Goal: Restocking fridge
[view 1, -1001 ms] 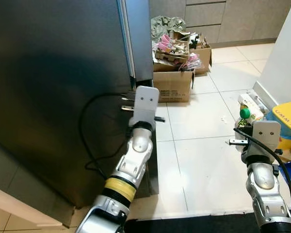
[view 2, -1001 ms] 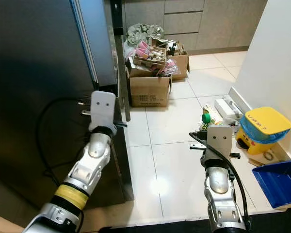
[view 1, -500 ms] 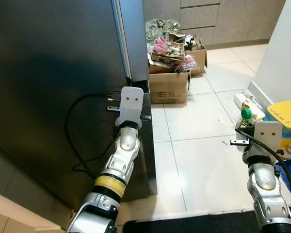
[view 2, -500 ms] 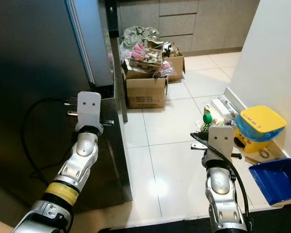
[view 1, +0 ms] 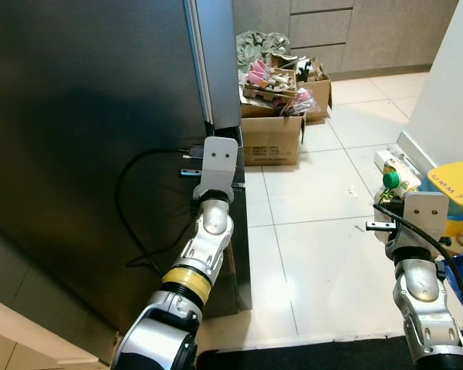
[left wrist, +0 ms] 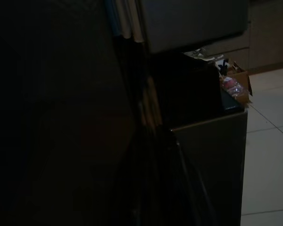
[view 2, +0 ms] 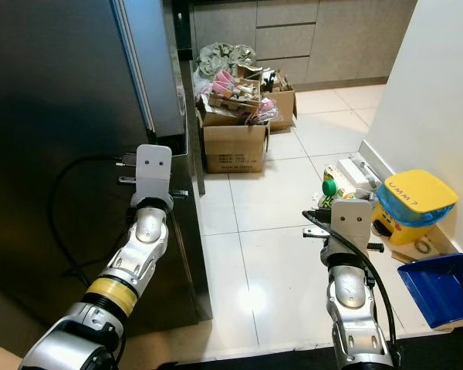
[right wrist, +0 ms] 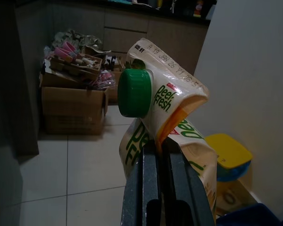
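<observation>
The fridge is a tall dark grey body on my left with its doors closed. A pale vertical door edge runs down it. My left gripper is raised against that edge, at the gap above the lower door, mostly hidden behind its white wrist mount. In the dark left wrist view I make out the door edge and the lower door's top. My right gripper is shut on the folded top of a juice carton with a green cap, held low on my right.
Cardboard boxes piled with clutter stand on the tiled floor beyond the fridge. A yellow-lidded bin and a blue tray sit by the white wall on the right. Grey cabinets line the back.
The whole picture swung a little left and back, so the camera moved. My left gripper stays at the fridge door edge. My right gripper still holds the carton.
</observation>
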You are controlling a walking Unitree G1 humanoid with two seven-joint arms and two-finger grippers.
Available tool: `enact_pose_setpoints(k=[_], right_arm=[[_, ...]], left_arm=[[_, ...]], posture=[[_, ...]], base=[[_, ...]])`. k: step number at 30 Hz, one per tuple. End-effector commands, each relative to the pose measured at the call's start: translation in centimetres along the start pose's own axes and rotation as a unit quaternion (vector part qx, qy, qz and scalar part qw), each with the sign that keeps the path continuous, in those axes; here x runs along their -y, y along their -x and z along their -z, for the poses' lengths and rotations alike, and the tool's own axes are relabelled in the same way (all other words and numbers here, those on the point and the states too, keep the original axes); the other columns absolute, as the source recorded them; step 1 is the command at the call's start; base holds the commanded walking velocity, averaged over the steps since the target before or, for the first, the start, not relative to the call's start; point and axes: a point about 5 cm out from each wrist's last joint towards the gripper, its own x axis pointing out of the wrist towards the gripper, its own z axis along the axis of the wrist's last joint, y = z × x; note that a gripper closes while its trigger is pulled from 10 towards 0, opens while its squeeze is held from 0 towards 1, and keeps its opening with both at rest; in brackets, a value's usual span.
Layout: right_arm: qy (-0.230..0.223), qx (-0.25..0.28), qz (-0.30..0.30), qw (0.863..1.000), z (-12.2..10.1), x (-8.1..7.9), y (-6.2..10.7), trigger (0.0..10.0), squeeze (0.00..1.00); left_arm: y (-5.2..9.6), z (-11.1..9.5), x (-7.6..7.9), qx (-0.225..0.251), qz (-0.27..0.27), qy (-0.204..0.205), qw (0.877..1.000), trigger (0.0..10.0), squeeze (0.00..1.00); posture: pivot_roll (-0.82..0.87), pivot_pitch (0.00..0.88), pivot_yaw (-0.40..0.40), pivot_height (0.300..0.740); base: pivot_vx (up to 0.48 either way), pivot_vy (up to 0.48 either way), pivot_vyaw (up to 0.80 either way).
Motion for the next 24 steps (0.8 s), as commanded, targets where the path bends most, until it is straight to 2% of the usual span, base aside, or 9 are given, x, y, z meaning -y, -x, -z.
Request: enact_pose_setpoints(k=[1,8,11,15,16,21,24], right_arm=[[0.001,0.01,0.004,1.0,-0.4,0.2,0.0,10.0,0.0],[0.002,0.008,0.007,1.0,-0.4,0.5,0.0,10.0,0.0],[0.002,0.008,0.008,1.0,-0.4,0.5,0.0,10.0,0.0],[0.001,0.008,0.008,1.0,-0.4,0.4,0.0,10.0,0.0],[0.0,0.008,0.008,1.0,-0.4,0.4,0.0,10.0,0.0],[0.0,0.008,0.008,1.0,-0.4,0.4,0.0,10.0,0.0],[0.0,0.008,0.008,1.0,-0.4,0.4,0.0,10.0,0.0]], left_arm=[[0.0,0.2,0.6,-0.009,0.013,0.001,1.0,10.0,1.0],[0.1,0.3,1.4,-0.016,0.038,0.02,0.999,10.0,1.0],[0.2,0.2,2.2,-0.019,0.059,0.031,0.998,10.0,1.0],[0.1,0.0,2.8,-0.021,0.06,0.025,0.998,10.0,1.0],[-0.1,-0.2,2.8,-0.02,0.056,0.022,0.998,10.0,0.0],[-0.5,-0.5,3.0,-0.024,0.063,0.026,0.997,10.0,0.0],[-0.1,-0.4,4.8,-0.045,0.124,0.057,0.99,10.0,0.0]], posture=[[-0.21,0.147,0.058,0.74],[-0.21,0.15,0.057,0.74],[-0.21,0.15,0.058,0.74],[-0.21,0.15,0.058,0.74],[-0.22,0.15,0.06,0.74],[-0.22,0.151,0.061,0.74],[-0.22,0.152,0.063,0.74]], base=[[0.0,0.0,0.0],[0.0,0.0,0.0],[0.0,0.0,0.0],[0.0,0.0,0.0],[0.0,0.0,0.0],[0.0,0.0,0.0],[0.0,0.0,0.0]])
